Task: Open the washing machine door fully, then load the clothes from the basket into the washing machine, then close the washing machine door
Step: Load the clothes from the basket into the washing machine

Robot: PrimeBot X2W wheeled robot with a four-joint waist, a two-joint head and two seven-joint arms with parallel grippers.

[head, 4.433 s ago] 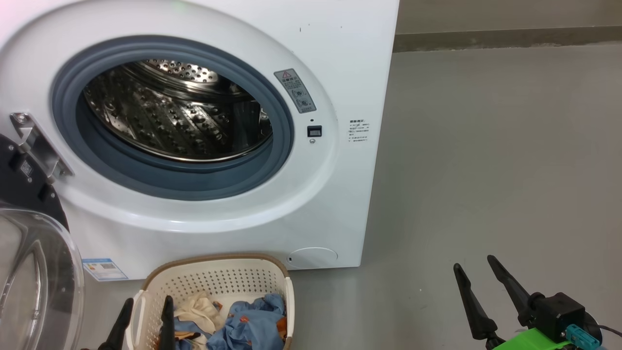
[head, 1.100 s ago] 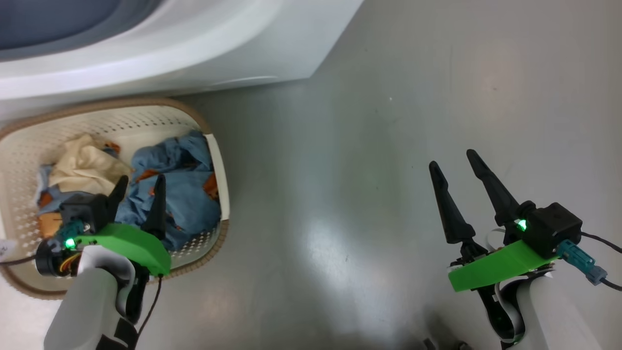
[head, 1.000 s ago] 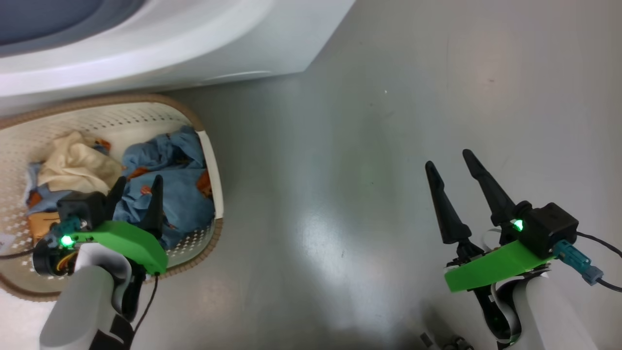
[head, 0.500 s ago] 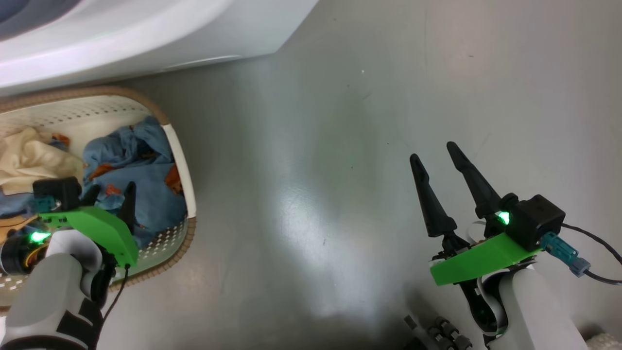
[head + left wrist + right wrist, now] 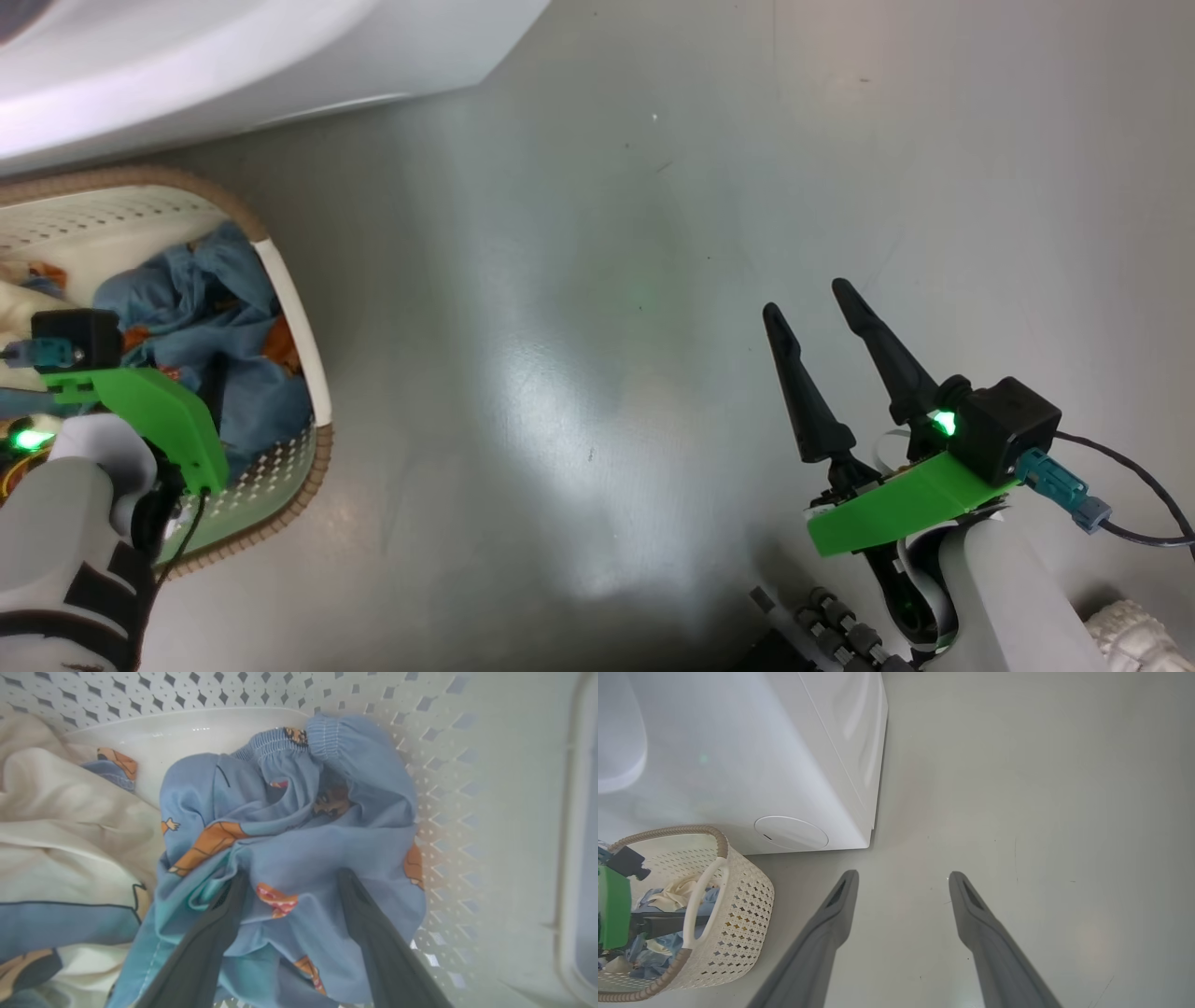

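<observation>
Though sunk among the clothes (image 5: 280, 812) in the basket (image 5: 319, 455) at the head view's left edge, straddles a blue fold (image 5: 287, 868) with left gripper (image 5: 293, 877) spread, clamping nothing. Holds right gripper (image 5: 805, 296) spread over bare floor (image 5: 597, 327), lower right. Seemingly leaves all loading, then closing, undone.

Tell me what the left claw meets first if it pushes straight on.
The light blue garment: the left claw is open with fingertips at its folds, likely touching. The basket lies beyond.
</observation>
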